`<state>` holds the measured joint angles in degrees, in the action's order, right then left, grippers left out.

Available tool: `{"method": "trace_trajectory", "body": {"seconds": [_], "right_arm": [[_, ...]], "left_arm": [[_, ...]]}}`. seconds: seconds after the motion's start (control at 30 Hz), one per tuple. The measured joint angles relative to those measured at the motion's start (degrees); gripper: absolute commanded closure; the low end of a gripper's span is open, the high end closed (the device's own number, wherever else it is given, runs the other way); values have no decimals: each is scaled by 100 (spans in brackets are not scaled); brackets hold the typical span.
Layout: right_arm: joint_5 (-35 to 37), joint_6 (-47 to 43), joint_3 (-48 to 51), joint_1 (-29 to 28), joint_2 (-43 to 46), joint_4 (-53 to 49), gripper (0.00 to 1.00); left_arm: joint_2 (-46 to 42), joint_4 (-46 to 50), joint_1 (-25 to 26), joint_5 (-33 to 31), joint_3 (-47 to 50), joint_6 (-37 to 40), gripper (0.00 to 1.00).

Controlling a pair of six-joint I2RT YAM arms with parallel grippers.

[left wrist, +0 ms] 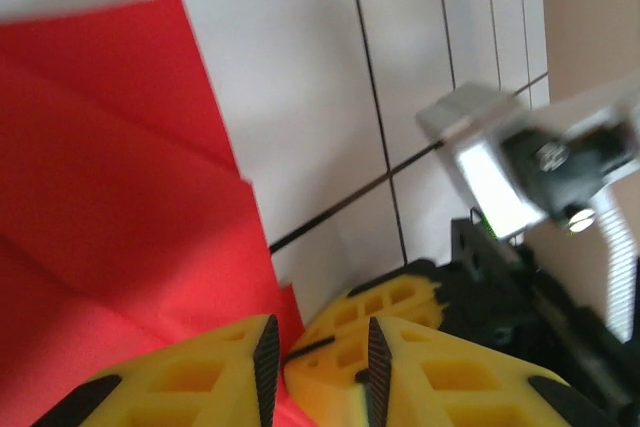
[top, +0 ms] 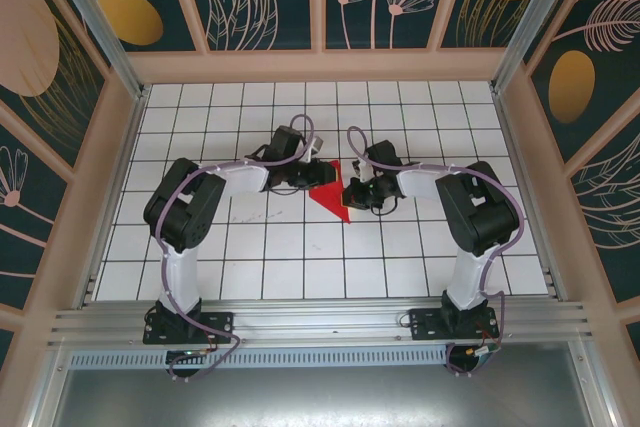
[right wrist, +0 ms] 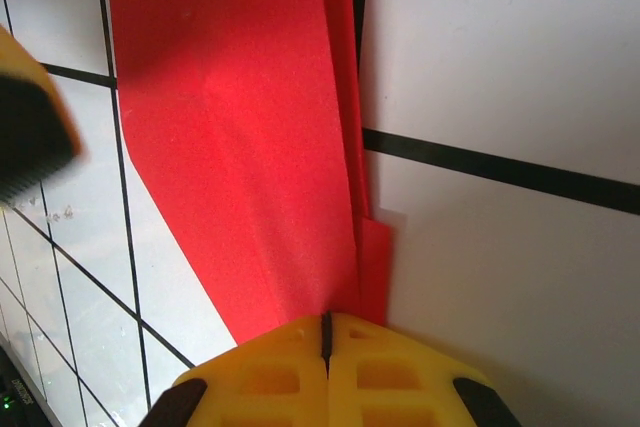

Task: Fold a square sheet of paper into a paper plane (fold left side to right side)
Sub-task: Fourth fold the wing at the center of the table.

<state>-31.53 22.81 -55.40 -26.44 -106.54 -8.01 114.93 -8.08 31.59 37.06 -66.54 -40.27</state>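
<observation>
Red paper [top: 330, 199] sits mid-table [top: 260, 247], right between the two grippers, and it's no flat square now: from above it reads as a wedge with its point toward the arm bases. Up close on the left wrist camera the paper [left wrist: 100, 197] shows several straight creases and a stepped edge, layers stacked over one another. On the right wrist camera it's a long strip [right wrist: 250, 147] with a soft ridge down the middle and a narrow doubled flap along one side.

Hard calls here: from above, both grippers cover the paper's upper part, so its full outline is lost. The left wrist view is blurred on its right side, where a pale grey block [left wrist: 490, 167] smears out.

Left gripper [left wrist: 318, 352]: jaws apart, a modest gap, the paper's edge running in beside one finger, nothing clamped. Right gripper [right wrist: 325, 332]: fingers pressed tight together, tips right on the paper's narrow end. Whether a layer is nipped between them, I can't tell.
</observation>
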Motion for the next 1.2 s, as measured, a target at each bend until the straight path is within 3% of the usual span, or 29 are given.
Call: {"method": "trace_trajectory", "body": {"seconds": [0.37, 0.93, 1.2], "right_arm": [[133, -46, -157, -57, -39, -258, 100], [352, -238, -350, -133, -90, -562, 100], [372, -291, -376, -142, -109, -570, 100]], "left_arm": [[393, -424, 68, 286, 103, -201, 68], [579, 177, 70, -374, -400, -175, 68], [758, 474, 4, -374, -752, -129, 68]]}}
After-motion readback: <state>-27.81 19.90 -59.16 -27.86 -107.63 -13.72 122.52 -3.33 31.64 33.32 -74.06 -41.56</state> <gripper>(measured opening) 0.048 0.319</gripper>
